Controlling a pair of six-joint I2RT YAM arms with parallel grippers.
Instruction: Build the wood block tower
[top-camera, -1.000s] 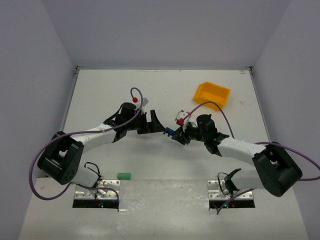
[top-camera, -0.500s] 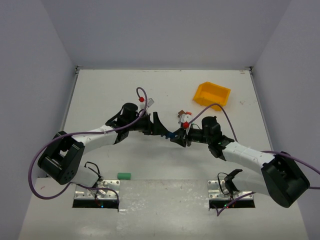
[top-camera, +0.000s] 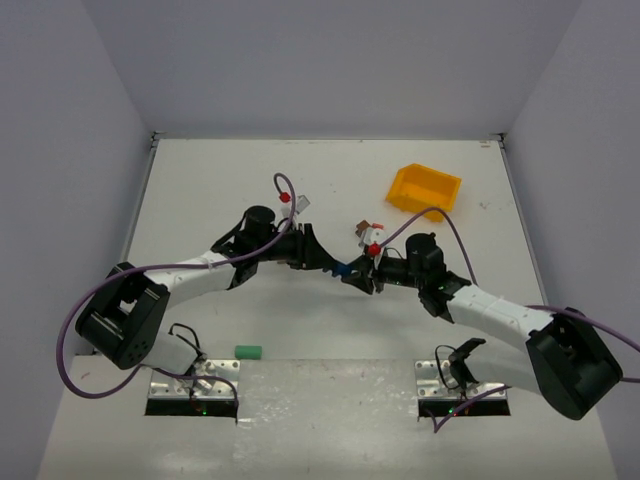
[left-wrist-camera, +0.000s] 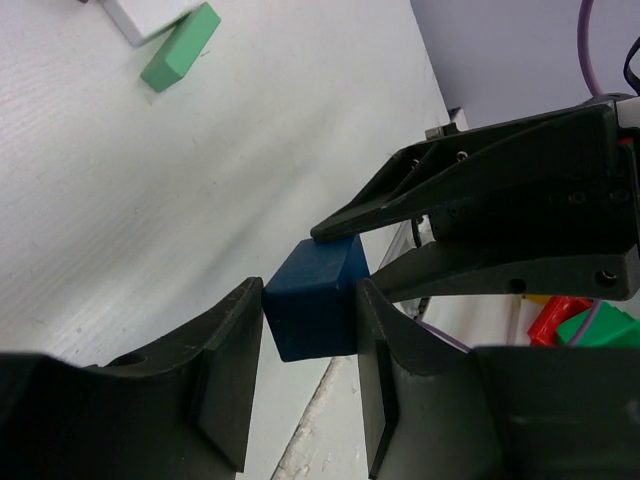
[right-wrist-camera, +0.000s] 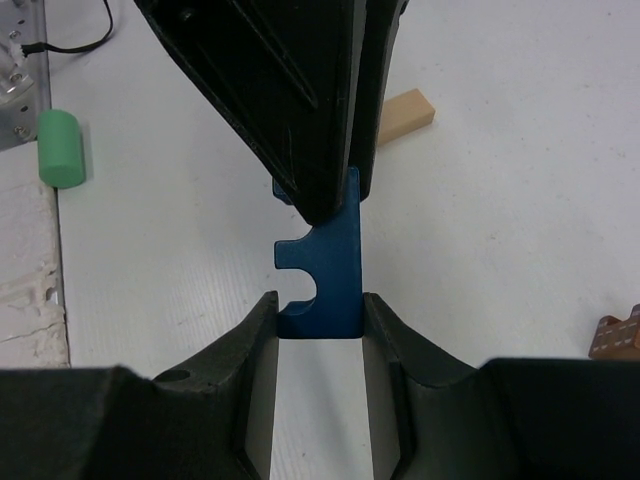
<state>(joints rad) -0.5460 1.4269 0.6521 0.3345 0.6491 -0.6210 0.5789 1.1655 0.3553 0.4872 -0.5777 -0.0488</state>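
A dark blue wooden block with a half-round notch hangs above the middle of the table between both grippers. My left gripper is shut on one end of the blue block, both pads pressed to its sides. From the opposite side my right gripper holds the other end of the blue block, which touches both of its fingertips. The left gripper's fingers loom above the block in the right wrist view. The wood block tower is out of view; only loose blocks show.
A yellow bin sits at the back right. A green cylinder lies near the left arm's base. A tan block, a brown notched block and a green block beside a white one lie on the table.
My left gripper has moved right to the blue block and closed from wide open onto it. The right arm rose slightly with the block.
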